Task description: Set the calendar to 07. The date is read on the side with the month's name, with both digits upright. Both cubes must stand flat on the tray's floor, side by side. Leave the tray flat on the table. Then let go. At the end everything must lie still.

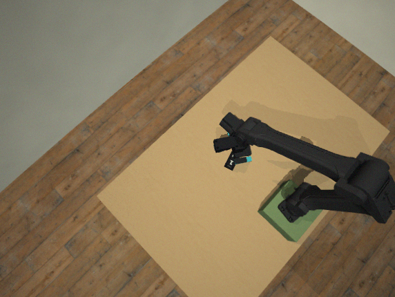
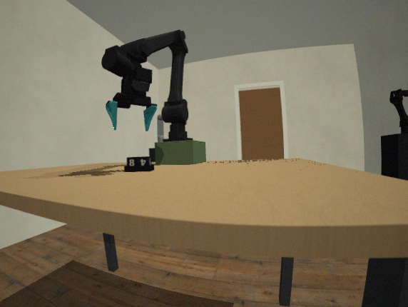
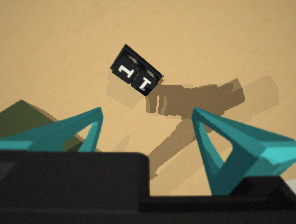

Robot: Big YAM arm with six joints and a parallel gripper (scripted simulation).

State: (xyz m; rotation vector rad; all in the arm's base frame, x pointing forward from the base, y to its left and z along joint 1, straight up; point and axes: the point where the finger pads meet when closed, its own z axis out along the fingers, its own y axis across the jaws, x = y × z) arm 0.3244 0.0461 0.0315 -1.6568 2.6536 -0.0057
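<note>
- Calendar cubes (image 3: 136, 76) sat side by side in a shallow black tray (image 2: 139, 168) on the tan table (image 2: 221, 193), a short way in front of the green base block (image 2: 180, 152).
- From the exterior view the two faces turned toward that camera read 8 and 4; the wrist view showed the cubes' tops each marked with a 1. Which side carries the month's name could not be made out.
- Gripper (image 2: 130, 116) hung high above the tray with its teal fingers spread to their widest, and nothing sat between them.
- Seen from the wrist camera, the tray lay at an angle to the line between the fingertips, so the wrist probably needed turning before any descent.
- Judged by their look, the cubes were small, rigid and light, with flat smooth faces: easy to pinch but likely to slip or twist if caught off centre.
- A sound hold would be across two opposite side faces of one cube, above the tray's low wall. The faces where the cubes meet looked closed to a finger.
- A likely risk was dragging the light tray or lifting it along with the cube.
- No digit had been set yet; both cubes probably needed re-turning to show 0 and 7.
</note>
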